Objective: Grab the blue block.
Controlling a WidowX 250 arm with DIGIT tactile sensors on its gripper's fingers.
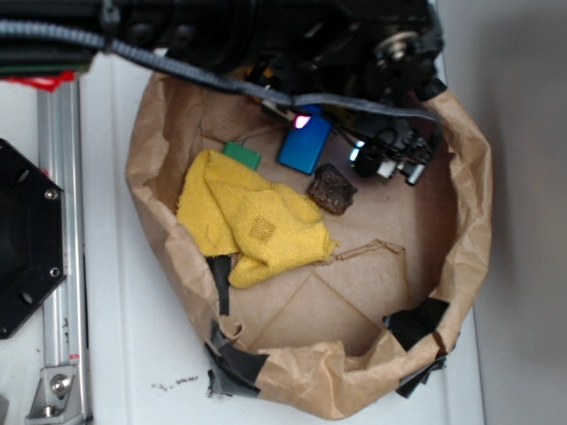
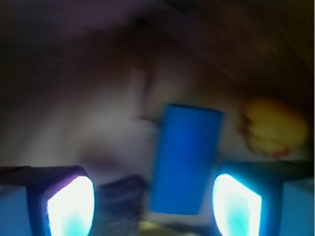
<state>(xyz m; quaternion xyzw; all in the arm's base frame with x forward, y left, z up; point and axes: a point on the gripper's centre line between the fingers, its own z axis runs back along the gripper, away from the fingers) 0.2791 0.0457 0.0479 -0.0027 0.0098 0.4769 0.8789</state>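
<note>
Jaws spread wide, holding nothing; the gripper (image 2: 152, 201) hangs over the block (image 2: 185, 166), which lies between the fingers (image 2: 71, 206), nearer the right one. In the bag (image 1: 469, 221), the block sits at 12 o'clock.

I can read no text, label, brand, number or sign in either view. The small dark marks on the white surface (image 1: 173, 384) beside the paper bag (image 1: 461, 257) are too tiny to make out as letters, and my wrist view is too blurred to show any writing.
</note>
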